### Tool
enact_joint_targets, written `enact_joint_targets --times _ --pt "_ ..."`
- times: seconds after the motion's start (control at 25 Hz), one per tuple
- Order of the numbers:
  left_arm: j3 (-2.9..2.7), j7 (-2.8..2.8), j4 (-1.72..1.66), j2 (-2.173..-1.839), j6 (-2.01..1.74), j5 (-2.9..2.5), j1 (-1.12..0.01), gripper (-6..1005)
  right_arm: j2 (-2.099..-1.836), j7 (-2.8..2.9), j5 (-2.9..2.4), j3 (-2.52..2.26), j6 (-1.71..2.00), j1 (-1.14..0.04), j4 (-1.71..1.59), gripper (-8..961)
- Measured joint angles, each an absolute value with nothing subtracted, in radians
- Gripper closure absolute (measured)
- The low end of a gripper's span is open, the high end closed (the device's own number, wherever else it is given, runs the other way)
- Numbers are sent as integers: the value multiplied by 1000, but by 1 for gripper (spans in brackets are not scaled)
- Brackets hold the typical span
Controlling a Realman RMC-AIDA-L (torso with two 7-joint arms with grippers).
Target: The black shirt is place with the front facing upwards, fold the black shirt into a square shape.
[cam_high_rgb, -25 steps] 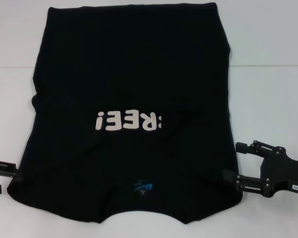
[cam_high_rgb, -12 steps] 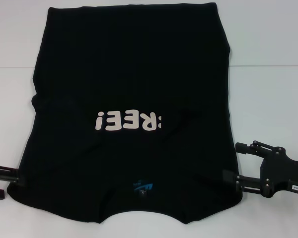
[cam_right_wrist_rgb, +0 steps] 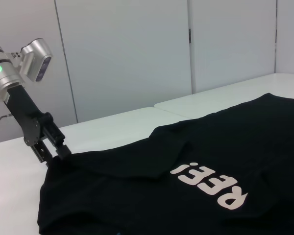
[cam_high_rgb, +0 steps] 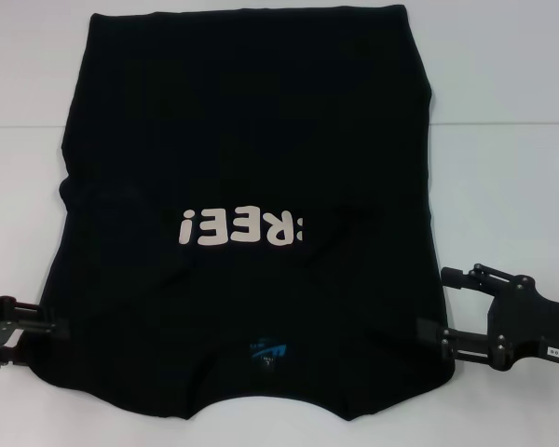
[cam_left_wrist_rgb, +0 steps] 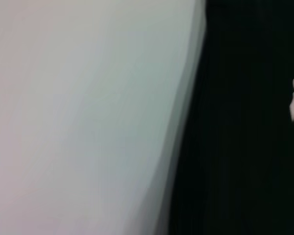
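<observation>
The black shirt (cam_high_rgb: 247,223) lies flat, front up, on the white worktop (cam_high_rgb: 503,84), collar end towards the robot, stretched out between the two grippers. The left gripper (cam_high_rgb: 39,323) sits at the shirt's near left corner, its tips touching or just over the cloth edge; in the right wrist view its fingers are open at the hem, with no cloth pinched between them. The right gripper (cam_high_rgb: 443,307) stands at the near right corner with its jaws spread wide, one finger hovering well above the shirt's edge and the other apart from it on the far side, nothing held.

The step in hand seems to be taking the near left corner with the left gripper alone, while the right one waits. To do it well, the left gripper should slide far enough under the edge to catch both layers, close, then lift evenly so the cloth does not skew. It needs to close before any lifting; an uneven pull would drag the shirt sideways and wrinkle the lettering (cam_high_rgb: 243,228).

Count: one shirt, one small blue neck label (cam_high_rgb: 265,350), two grippers, one worktop.
</observation>
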State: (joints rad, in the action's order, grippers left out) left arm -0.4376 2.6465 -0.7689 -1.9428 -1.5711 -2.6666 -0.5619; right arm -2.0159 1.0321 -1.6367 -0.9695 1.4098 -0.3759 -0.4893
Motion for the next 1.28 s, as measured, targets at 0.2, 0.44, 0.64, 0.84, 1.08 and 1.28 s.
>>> enact_joint_targets --times 0.2,0.44,0.64,0.84,1.08,1.28 --pt "-444 2641 -764 -1943 -1570 -2665 -563 264 -2016 1032 -1637 -969 1417 -377 -489 91" --pt "-447 2611 -779 -1949 -1577 -2669 -563 263 -2016 1034 -1637 -969 1421 -379 -490 91" --pt "-452 2603 -779 -1949 -1565 -2674 -562 388 -2014 1034 -1634 -961 1437 -379 -490 92" --pt "-489 2609 -778 -1947 -1546 -2690 -558 582 -2014 1034 -1636 -956 1442 -379 -489 92" --pt "-488 2610 -776 -1944 -1543 -2698 -561 850 -2015 1034 -1637 -956 1447 -375 -493 93" --pt "-480 2606 -775 -1943 -1535 -2687 -563 966 -2008 1079 -1638 -958 1447 -378 -498 94"
